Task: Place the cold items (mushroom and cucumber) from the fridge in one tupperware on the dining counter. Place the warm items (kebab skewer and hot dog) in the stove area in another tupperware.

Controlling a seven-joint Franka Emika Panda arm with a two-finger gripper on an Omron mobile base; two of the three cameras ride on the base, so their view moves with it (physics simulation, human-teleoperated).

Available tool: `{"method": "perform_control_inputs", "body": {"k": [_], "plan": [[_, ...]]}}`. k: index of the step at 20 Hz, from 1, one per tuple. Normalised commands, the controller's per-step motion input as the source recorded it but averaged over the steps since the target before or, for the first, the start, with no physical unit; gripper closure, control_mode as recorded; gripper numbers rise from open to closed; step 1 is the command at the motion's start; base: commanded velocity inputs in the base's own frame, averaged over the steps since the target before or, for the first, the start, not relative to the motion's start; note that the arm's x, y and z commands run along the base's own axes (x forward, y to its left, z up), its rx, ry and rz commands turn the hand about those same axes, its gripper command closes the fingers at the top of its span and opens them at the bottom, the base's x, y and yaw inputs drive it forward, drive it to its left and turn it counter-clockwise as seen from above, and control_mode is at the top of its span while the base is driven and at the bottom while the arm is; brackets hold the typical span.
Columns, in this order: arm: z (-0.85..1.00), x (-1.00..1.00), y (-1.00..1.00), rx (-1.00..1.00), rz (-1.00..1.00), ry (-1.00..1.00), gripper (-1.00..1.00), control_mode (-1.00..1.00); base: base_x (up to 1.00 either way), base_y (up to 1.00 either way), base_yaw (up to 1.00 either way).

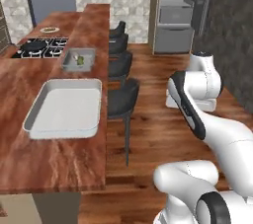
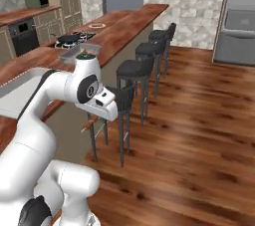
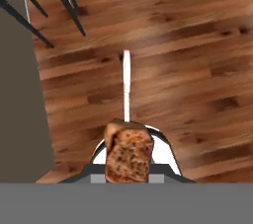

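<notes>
On the far left of the counter [image 1: 54, 164] I had the stove [image 1: 39, 48], then a small tupperware [image 1: 79, 60] with something greenish in it, and nearer to me a large empty white tupperware [image 1: 64, 107]. Right of those ran the row of dark stools [image 1: 121, 97], and further right the arm held itself out over the wood floor [image 2: 199, 120], with the fridge [image 1: 180, 11] at the far right. The gripper [image 3: 129, 161] was clamped on the kebab skewer [image 3: 128, 154], its browned meat chunk sitting between the dark fingers and the pale stick pointing away over the floor. I judged the skewer light, the stick stiff and thin, the meat soft and perhaps greasy, so taking hold on the meat block seemed safer than on the slippery stick. The hand view gave me the grip itself; from the right base view I could only catch the browned meat and the stick's tip poking out below the wrist, while the left base view laid out both containers more fully.
</notes>
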Motion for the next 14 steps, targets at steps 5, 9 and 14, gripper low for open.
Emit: {"method": "perform_control_inputs", "body": {"k": [5,9,14], "plan": [[0.00,0.00,0.00,0.00,0.00,0.00,1.00,1.00,0.54,-0.40,0.82],[0.00,0.00,0.00,0.00,0.00,0.00,1.00,1.00,0.04,-0.34,0.87],[0.00,0.00,0.00,0.00,0.00,0.00,1.00,1.00,0.00,-0.20,0.93]]}}
